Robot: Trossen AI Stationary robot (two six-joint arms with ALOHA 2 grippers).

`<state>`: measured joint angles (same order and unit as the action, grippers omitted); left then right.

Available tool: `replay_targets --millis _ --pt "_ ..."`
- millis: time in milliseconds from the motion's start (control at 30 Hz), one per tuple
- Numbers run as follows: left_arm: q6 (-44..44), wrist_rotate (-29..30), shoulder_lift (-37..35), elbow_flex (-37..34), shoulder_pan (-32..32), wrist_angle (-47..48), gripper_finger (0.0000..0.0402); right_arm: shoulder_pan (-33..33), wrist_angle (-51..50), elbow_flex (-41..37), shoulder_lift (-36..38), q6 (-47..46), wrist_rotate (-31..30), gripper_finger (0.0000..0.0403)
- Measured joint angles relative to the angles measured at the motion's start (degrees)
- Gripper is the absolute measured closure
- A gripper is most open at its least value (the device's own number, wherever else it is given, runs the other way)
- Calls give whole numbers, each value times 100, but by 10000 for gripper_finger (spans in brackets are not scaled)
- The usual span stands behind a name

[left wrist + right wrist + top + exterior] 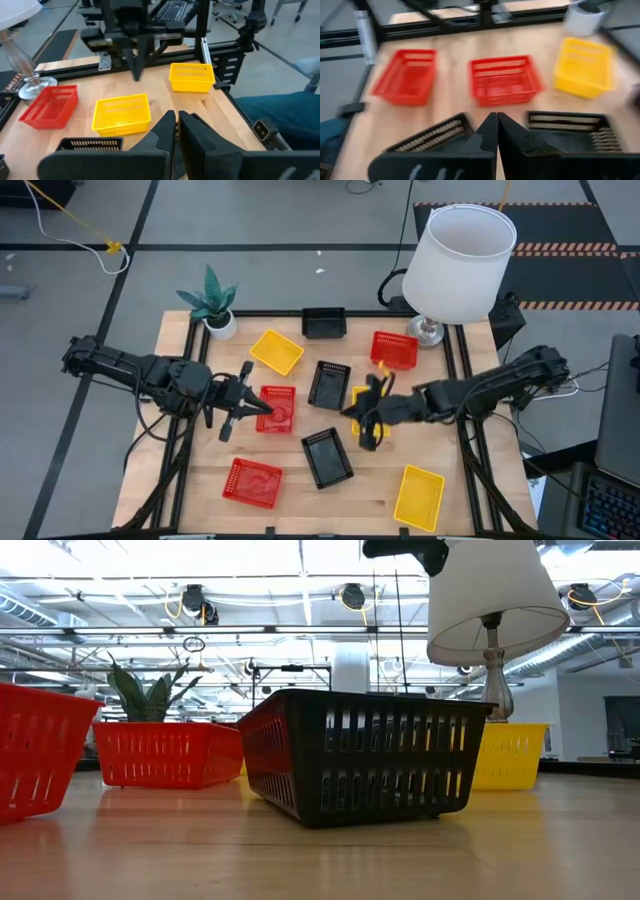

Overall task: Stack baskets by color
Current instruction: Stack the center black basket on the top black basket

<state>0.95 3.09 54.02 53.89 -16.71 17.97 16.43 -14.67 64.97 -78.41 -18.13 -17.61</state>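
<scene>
Both tools pressed together, empty: left tool (pixel 262 406) over mid-surface red basket (pixel 276 409), right tool (pixel 352 410) near black basket (pixel 329 384); closed descent would shove baskets askew.

Bare bench (pixel 330 490) is left along the front edge between the red basket (pixel 251 482) and the yellow basket (pixel 419 497). The back right corner is blocked by the lamp (pixel 458 260), the back left by the plant (pixel 212 305).
</scene>
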Motion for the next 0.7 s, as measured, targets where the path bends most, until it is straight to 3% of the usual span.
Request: replay_targets --millis 300,700 --pt "10 1 0 2 -288 21 376 19 -50 31 -305 -275 -19 403" --pt "178 3 9 7 -297 21 376 -107 -448 579 -1059 507 -16 402"
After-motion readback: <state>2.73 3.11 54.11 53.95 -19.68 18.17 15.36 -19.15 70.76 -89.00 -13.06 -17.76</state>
